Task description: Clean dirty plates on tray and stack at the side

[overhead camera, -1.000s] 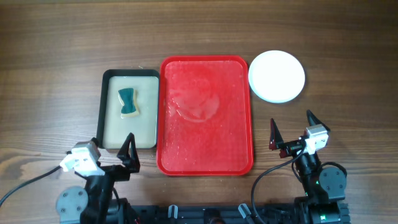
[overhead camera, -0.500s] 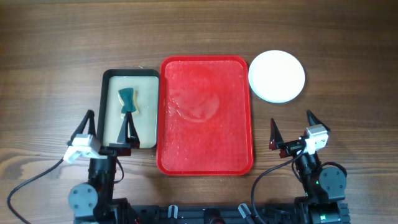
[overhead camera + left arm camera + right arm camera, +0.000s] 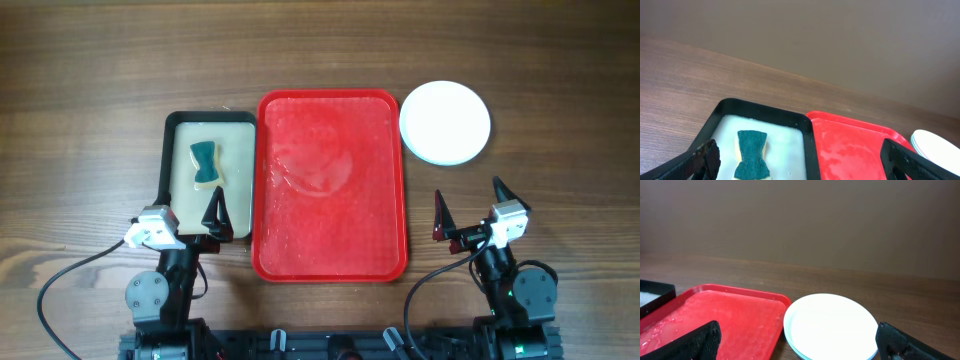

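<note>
The plates (image 3: 445,122) are stacked on the table right of the red tray (image 3: 330,240), white one on top. In the right wrist view the plates (image 3: 832,325) show a pale blue rim beneath. The red tray holds no plate, only wet streaks. My left gripper (image 3: 188,215) is open and empty over the near edge of the beige tray. My right gripper (image 3: 470,205) is open and empty, near the table's front, in front of the stack. The red tray (image 3: 855,150) and the plates' edge (image 3: 940,145) also show in the left wrist view.
A black-rimmed beige tray (image 3: 166,170) lies left of the red tray, with a green and yellow sponge (image 3: 205,163) in it. The sponge (image 3: 751,161) lies between my left fingers in the left wrist view. Bare wood table all round.
My left arm has moved forward and now points at the beige tray's near edge. The right arm, plates and trays have not moved.
</note>
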